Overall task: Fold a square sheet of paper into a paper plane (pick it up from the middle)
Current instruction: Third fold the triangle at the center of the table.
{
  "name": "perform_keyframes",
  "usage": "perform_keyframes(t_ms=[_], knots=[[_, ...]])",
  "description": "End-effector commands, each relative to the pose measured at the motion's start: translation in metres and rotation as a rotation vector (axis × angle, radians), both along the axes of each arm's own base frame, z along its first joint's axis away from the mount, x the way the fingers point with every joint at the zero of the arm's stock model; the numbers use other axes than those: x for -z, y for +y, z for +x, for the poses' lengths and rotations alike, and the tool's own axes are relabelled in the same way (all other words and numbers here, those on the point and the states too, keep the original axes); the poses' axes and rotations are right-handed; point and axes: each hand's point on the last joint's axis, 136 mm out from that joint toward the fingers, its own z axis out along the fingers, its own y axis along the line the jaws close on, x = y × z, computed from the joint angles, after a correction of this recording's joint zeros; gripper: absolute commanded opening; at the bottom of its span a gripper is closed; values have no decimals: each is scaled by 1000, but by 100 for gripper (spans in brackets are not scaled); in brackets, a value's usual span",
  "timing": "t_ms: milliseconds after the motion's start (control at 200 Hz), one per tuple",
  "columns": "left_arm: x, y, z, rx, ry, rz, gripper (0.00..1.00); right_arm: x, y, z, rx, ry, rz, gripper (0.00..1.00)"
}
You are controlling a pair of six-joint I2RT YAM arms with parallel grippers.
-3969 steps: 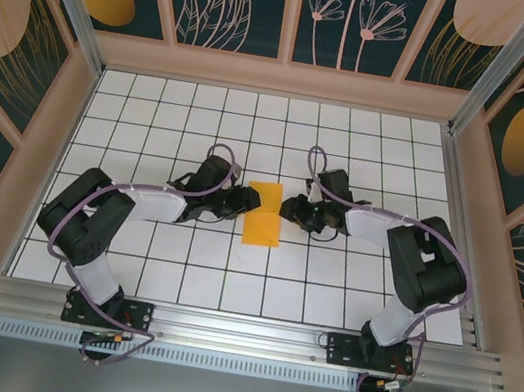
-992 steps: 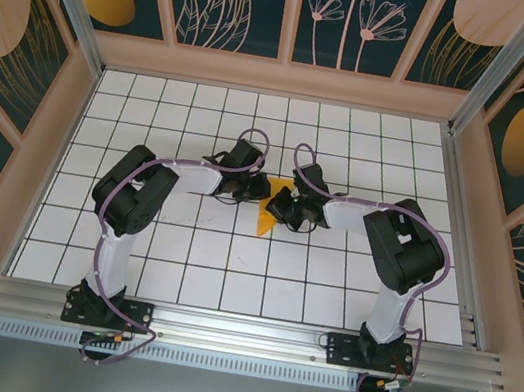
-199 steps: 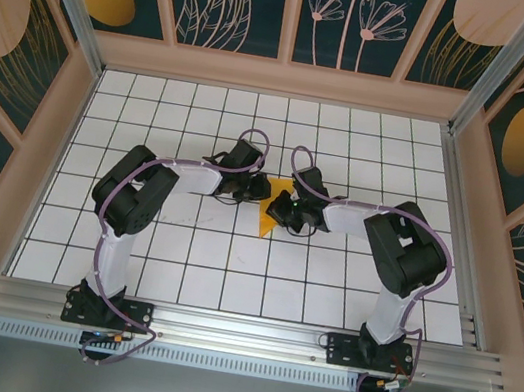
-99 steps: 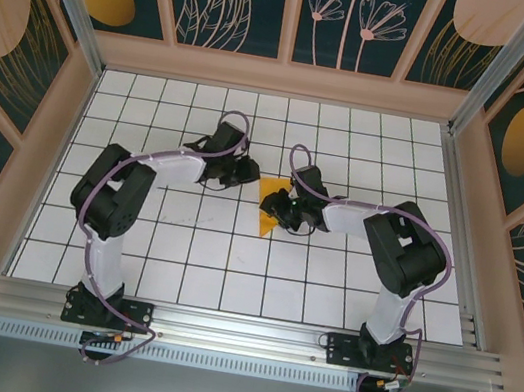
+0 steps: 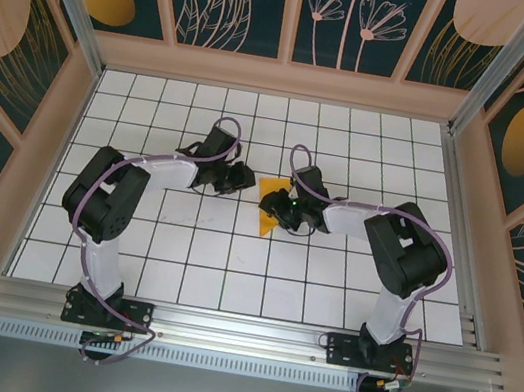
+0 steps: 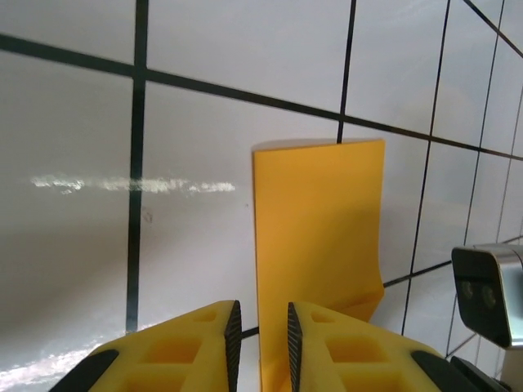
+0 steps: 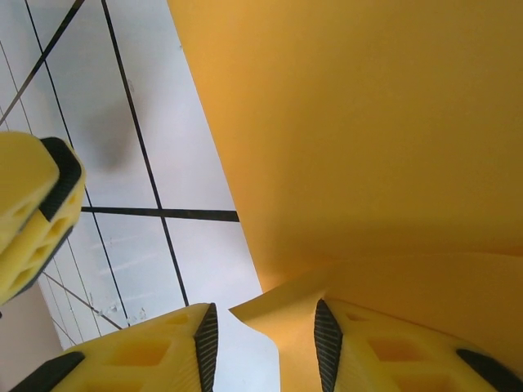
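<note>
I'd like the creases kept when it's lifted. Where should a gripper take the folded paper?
Take the folded orange-yellow paper by its middle, pinching the folded layers together.

1. Surface: flat white top with thin black grid lines marking squares; a glare streak shows in the left wrist view.
2. A pale wooden rim borders it on the far, left and right sides; a metal rail runs along the near edge.
3. One loose thing lies on it: an orange-yellow paper, folded, about the middle of the grid.
4. From above the paper is a wedge, wide end far, point toward the near edge.
5. It lies mostly flat across grid lines; one corner curls up off the surface.
</note>
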Motion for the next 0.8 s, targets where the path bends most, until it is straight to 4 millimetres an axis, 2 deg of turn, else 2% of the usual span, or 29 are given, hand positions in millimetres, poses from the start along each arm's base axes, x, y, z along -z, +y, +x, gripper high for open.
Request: perform_keyframes(t_ms=[0,290,410,595,796], knots=[[-17,-11,-4,25,-20,-83,23,39,-33,-22,46,109,-134,37],[-16,-17,-15,51,-5,-118,19,43,-37,-24,52,122,-144,21],[-16,-23,-21,74,0,-128,17,46,-39,-26,50,130,-154,7],[-13,-33,-31,108,11,-136,12,48,-40,-27,47,134,-159,2],[-4,-43,-42,141,39,-136,4,49,-41,-27,49,139,-161,0]])
